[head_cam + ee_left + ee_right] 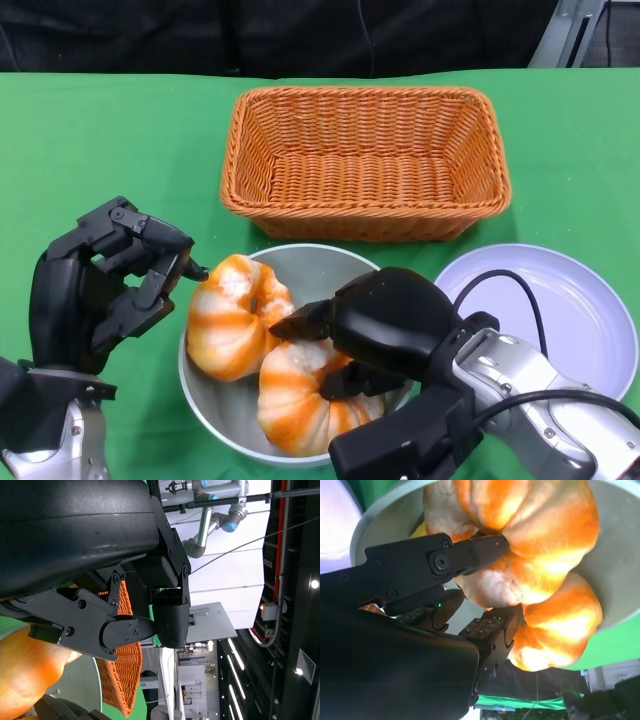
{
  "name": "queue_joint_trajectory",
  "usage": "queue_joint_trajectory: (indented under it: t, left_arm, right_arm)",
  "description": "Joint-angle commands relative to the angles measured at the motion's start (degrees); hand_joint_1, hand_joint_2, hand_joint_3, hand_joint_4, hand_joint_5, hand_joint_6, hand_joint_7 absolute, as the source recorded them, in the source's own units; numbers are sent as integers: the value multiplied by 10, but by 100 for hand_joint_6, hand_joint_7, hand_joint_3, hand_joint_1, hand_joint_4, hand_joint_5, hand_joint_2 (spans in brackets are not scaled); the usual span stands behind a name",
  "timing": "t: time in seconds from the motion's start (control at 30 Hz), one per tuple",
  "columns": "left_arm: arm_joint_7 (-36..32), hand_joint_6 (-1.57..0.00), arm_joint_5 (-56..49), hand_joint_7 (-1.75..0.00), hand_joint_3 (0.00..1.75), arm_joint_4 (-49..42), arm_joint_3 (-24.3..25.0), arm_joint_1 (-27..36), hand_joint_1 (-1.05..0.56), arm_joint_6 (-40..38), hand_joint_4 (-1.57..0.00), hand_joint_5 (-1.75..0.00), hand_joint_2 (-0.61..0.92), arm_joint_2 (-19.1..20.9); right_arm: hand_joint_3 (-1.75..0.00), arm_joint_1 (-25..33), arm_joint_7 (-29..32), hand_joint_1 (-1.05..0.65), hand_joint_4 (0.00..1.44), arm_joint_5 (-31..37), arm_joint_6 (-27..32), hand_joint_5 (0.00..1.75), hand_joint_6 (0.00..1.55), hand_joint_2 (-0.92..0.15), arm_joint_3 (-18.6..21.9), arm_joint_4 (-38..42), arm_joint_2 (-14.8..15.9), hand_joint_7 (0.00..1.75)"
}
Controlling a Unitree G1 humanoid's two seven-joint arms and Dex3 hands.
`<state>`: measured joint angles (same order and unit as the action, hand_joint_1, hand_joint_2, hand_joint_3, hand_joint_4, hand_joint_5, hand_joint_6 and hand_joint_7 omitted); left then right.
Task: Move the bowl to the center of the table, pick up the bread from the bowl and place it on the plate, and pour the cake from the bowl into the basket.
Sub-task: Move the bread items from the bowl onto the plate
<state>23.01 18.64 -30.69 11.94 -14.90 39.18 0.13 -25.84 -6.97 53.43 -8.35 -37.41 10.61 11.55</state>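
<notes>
While right hand (345, 350) grips bread (300, 400), left hand (110, 280) idles.

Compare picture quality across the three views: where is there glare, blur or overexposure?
Head view: even light, sharp, a soft sheen on the plate. Right wrist view: bright glare on the orange bread, the right hand dark and close. Left wrist view: the left hand is dark against an overexposed white background, the bread's edge blurred.

Basket (365, 160) behind bowl (215, 395) — plate (570, 310) right of bowl, two pastries (228, 318) inside it
</notes>
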Motion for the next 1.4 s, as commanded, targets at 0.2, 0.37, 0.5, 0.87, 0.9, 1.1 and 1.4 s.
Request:
queue_joint_trajectory:
  t: [0.2, 0.37, 0.5, 0.87, 0.9, 1.1, 1.4]
  left_arm:
    - [-5, -90, 1, -106, 56, 8, 5, 10, -14, 0, -81, -136, 78, 5]
    - [-2, -90, 5, -106, 55, 7, 5, 10, -13, -1, -81, -136, 79, 4]
    - [-1, -91, 4, -104, 54, 5, 6, 9, -13, 2, -81, -136, 80, 4]
    - [2, -92, 5, -104, 55, -3, 7, 6, -12, 7, -83, -136, 80, 5]
    - [2, -92, 6, -104, 55, -3, 7, 6, -12, 7, -83, -136, 79, 5]
    - [-4, -91, -3, -105, 56, -5, 6, 6, -12, 8, -82, -136, 79, 6]
    - [7, -90, 7, -104, 56, -13, 7, 2, -13, 10, -80, -137, 79, 5]
  right_arm:
    - [0, 6, 4, -54, 72, 33, 5, 4, 63, -87, -23, 20, 15, 1]
    - [0, 9, 30, -46, 77, 34, -3, 5, 67, -86, -25, 29, 16, 2]
    - [0, 10, 77, -40, 86, 7, -38, 12, 76, -87, -10, 51, 11, 4]
    - [-14, -2, 192, -16, 78, -95, -169, 126, 111, -92, 44, 139, -5, 16]
    - [-14, -2, 192, -16, 78, -94, -171, 126, 111, -92, 45, 140, -6, 16]
    - [-17, 1, 199, -15, 87, -142, -210, 113, 114, -92, 81, 147, -11, 16]
    - [-8, 3, 196, -12, 90, -154, -220, 109, 117, -92, 96, 145, -13, 14]
